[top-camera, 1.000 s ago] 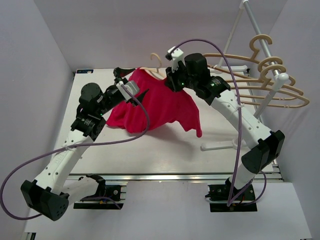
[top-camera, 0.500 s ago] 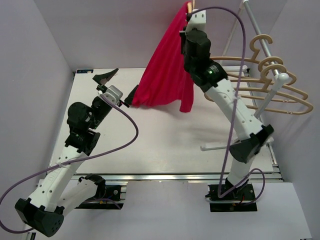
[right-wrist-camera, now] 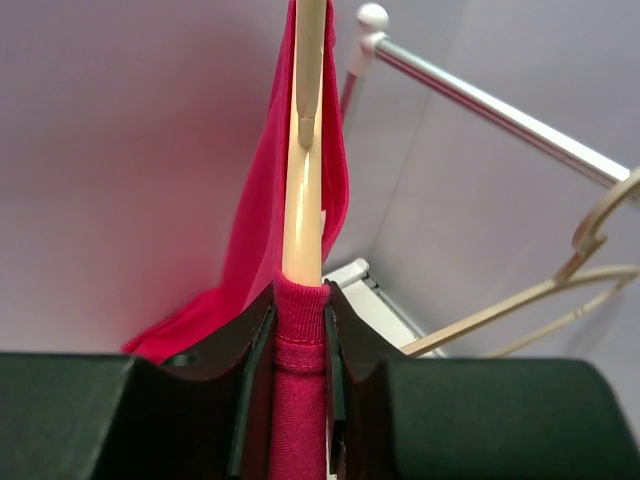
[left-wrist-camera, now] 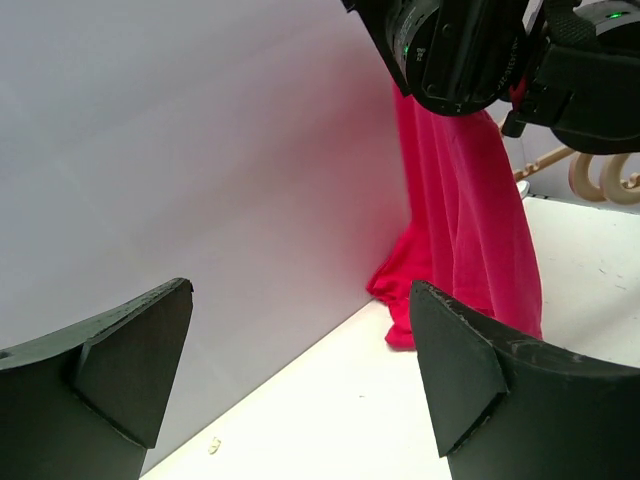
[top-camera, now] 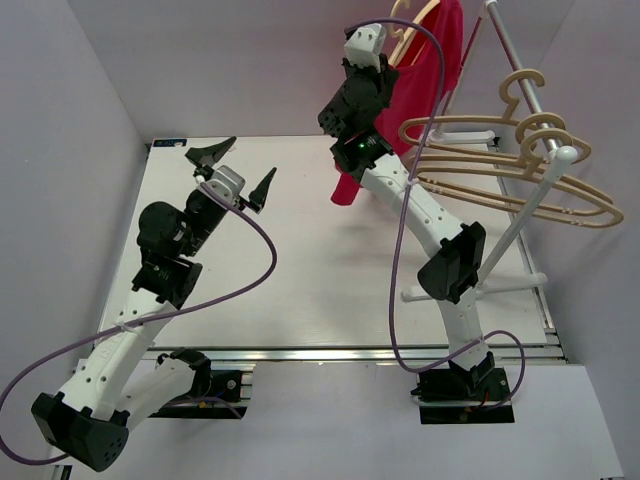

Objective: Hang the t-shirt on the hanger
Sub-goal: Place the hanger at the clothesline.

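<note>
The red t-shirt (top-camera: 441,62) hangs on a light-tan hanger (top-camera: 408,14) held high at the back, next to the rack rail. My right gripper (top-camera: 392,48) is shut on the shirt's collar and one arm of the hanger; in the right wrist view the jaws (right-wrist-camera: 300,300) pinch the collar (right-wrist-camera: 298,390) with the hanger (right-wrist-camera: 304,150) rising above. The shirt's lower edge (top-camera: 348,190) hangs near the table. My left gripper (top-camera: 238,170) is open and empty over the back left of the table; in its view (left-wrist-camera: 300,300) the shirt (left-wrist-camera: 470,230) hangs ahead, apart from it.
A white clothes rack stands at the right, with a slanted rail (top-camera: 515,60) and a post (top-camera: 528,215). Several identical tan hangers (top-camera: 520,185) hang on it. The rail (right-wrist-camera: 480,105) and hangers (right-wrist-camera: 560,290) lie right of the held hanger. The back wall is close behind.
My right arm has swung the hanger with the shirt up and to the right, toward the rack rail. My left gripper let go of the shirt earlier and stays open, hardly moved.
</note>
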{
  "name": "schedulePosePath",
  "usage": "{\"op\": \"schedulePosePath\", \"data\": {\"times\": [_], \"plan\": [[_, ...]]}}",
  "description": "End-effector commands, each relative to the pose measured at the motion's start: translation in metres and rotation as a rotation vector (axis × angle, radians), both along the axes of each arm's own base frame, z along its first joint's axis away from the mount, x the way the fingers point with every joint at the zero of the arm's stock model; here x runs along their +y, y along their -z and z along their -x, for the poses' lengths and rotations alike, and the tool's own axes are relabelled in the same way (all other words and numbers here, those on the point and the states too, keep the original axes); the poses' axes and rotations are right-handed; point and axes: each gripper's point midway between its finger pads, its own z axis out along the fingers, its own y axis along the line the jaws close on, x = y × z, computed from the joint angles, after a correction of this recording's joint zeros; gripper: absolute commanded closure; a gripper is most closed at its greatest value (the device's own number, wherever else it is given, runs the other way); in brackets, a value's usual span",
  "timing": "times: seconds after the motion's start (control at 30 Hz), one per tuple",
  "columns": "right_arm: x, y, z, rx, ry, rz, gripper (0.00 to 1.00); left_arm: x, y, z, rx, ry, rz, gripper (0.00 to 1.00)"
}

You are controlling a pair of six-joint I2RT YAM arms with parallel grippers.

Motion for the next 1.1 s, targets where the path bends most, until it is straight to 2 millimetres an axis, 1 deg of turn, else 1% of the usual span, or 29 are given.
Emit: {"op": "schedulePosePath", "data": {"times": [0.0, 0.07, 0.13, 0.2, 0.23, 0.27, 0.3, 0.4, 0.43, 0.47, 0.5, 0.53, 0.57, 0.6, 0.67, 0.7, 0.77, 0.8, 0.87, 0.9, 0.97, 1.0, 1.03, 1.07], "plan": [[-0.031, -0.03, 0.017, -0.146, 0.06, -0.204, 1.0, -0.002, 0.006, -0.003, 0.02, 0.007, 0.0, 0.02], [-0.034, -0.023, 0.011, -0.14, 0.073, -0.202, 1.0, -0.003, 0.009, -0.005, 0.031, 0.005, -0.011, 0.02], [-0.048, -0.014, 0.003, -0.132, 0.121, -0.208, 1.0, -0.004, 0.016, -0.009, 0.051, 0.003, -0.03, 0.02], [-0.058, -0.006, -0.005, -0.114, 0.154, -0.193, 1.0, -0.006, 0.018, -0.011, 0.054, 0.005, -0.044, 0.02], [-0.06, -0.003, -0.009, -0.118, 0.155, -0.198, 1.0, -0.008, 0.022, -0.012, 0.06, 0.012, -0.051, 0.02], [-0.062, 0.002, -0.014, -0.111, 0.159, -0.195, 1.0, -0.009, 0.023, -0.012, 0.062, 0.017, -0.057, 0.02], [-0.065, 0.011, -0.018, -0.068, 0.166, -0.166, 1.0, -0.01, 0.025, -0.012, 0.061, 0.02, -0.063, 0.02], [-0.061, 0.023, -0.027, -0.076, 0.112, -0.208, 1.0, -0.014, 0.028, -0.014, 0.064, 0.037, -0.071, 0.02], [-0.054, 0.035, -0.035, -0.056, 0.057, -0.233, 1.0, -0.015, 0.03, -0.016, 0.067, 0.038, -0.074, 0.02], [-0.056, 0.036, -0.034, -0.054, 0.034, -0.263, 1.0, -0.017, 0.034, -0.019, 0.08, 0.041, -0.078, 0.02], [-0.055, 0.041, -0.041, -0.031, -0.016, -0.276, 1.0, -0.018, 0.035, -0.02, 0.081, 0.043, -0.081, 0.02], [-0.054, 0.056, -0.04, 0.034, -0.041, -0.277, 1.0, -0.018, 0.036, -0.021, 0.088, 0.045, -0.085, 0.02], [-0.054, 0.05, -0.038, 0.0, -0.072, -0.351, 1.0, -0.02, 0.037, -0.022, 0.091, 0.051, -0.088, 0.02], [-0.049, 0.064, -0.039, 0.031, -0.088, -0.342, 1.0, -0.022, 0.04, -0.025, 0.096, 0.053, -0.094, 0.02], [-0.051, 0.062, -0.035, 0.006, -0.082, -0.338, 1.0, -0.023, 0.042, -0.028, 0.103, 0.053, -0.095, 0.02], [-0.054, 0.066, -0.033, 0.008, -0.05, -0.33, 1.0, -0.025, 0.045, -0.03, 0.111, 0.059, -0.102, 0.02], [-0.059, 0.064, -0.032, 0.0, -0.016, -0.317, 1.0, -0.027, 0.045, -0.032, 0.116, 0.063, -0.103, 0.02], [-0.064, 0.062, -0.03, -0.01, 0.021, -0.309, 1.0, -0.028, 0.048, -0.034, 0.121, 0.066, -0.107, 0.02], [-0.071, 0.049, -0.03, -0.064, 0.059, -0.312, 1.0, -0.03, 0.049, -0.036, 0.124, 0.067, -0.11, 0.02], [-0.078, 0.045, -0.026, -0.063, 0.102, -0.281, 1.0, -0.03, 0.05, -0.036, 0.124, 0.069, -0.114, 0.02], [-0.086, 0.041, -0.025, -0.073, 0.15, -0.256, 1.0, -0.031, 0.053, -0.038, 0.133, 0.068, -0.122, 0.02], [-0.094, 0.034, -0.023, -0.087, 0.189, -0.242, 1.0, -0.031, 0.054, -0.038, 0.133, 0.068, -0.124, 0.02], [-0.099, 0.032, -0.022, -0.093, 0.21, -0.242, 1.0, -0.031, 0.055, -0.039, 0.136, 0.066, -0.127, 0.02], [-0.108, 0.028, -0.022, -0.1, 0.244, -0.237, 1.0, -0.03, 0.056, -0.039, 0.138, 0.061, -0.134, 0.02]]}}
